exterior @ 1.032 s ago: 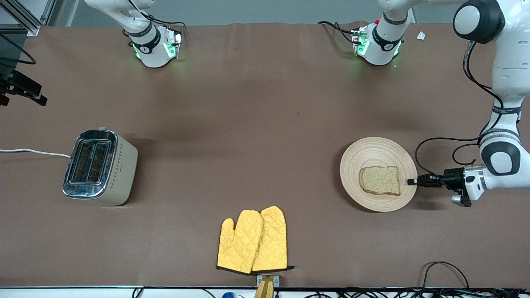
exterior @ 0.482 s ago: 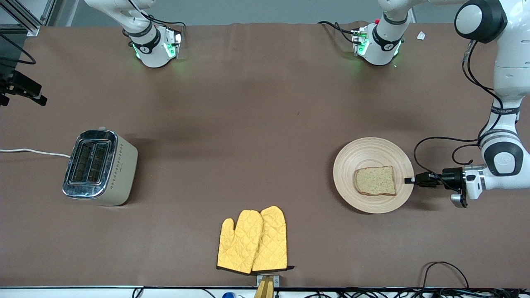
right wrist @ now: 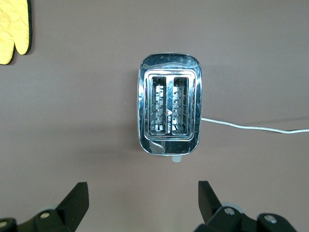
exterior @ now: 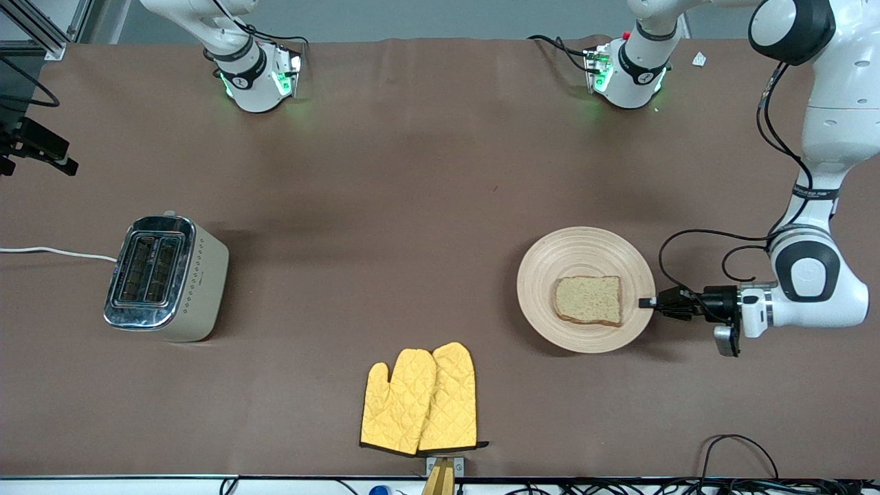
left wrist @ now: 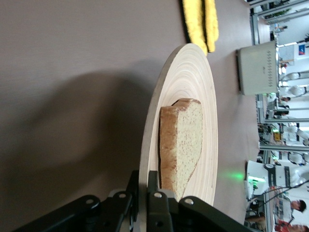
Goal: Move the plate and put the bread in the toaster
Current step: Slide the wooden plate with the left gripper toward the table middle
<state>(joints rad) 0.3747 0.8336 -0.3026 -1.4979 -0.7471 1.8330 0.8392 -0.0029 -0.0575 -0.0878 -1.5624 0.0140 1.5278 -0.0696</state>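
Brown tabletop: left gripper (exterior: 646,302) clamps the rim of the round pale-wood plate (exterior: 584,251) carrying a speckled tan bread slice (exterior: 589,300); right gripper (right wrist: 142,203) hangs spread over the empty chrome-topped cream toaster (exterior: 165,277) beyond yellow quilted mitts (exterior: 419,399)

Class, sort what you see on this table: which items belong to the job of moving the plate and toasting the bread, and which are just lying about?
Belong to the job:
plate, its rim gripped by the left end effector
bread, lying on the plate
toaster, slots empty, below the open right end effector

Just lying about:
yellow oven mitts
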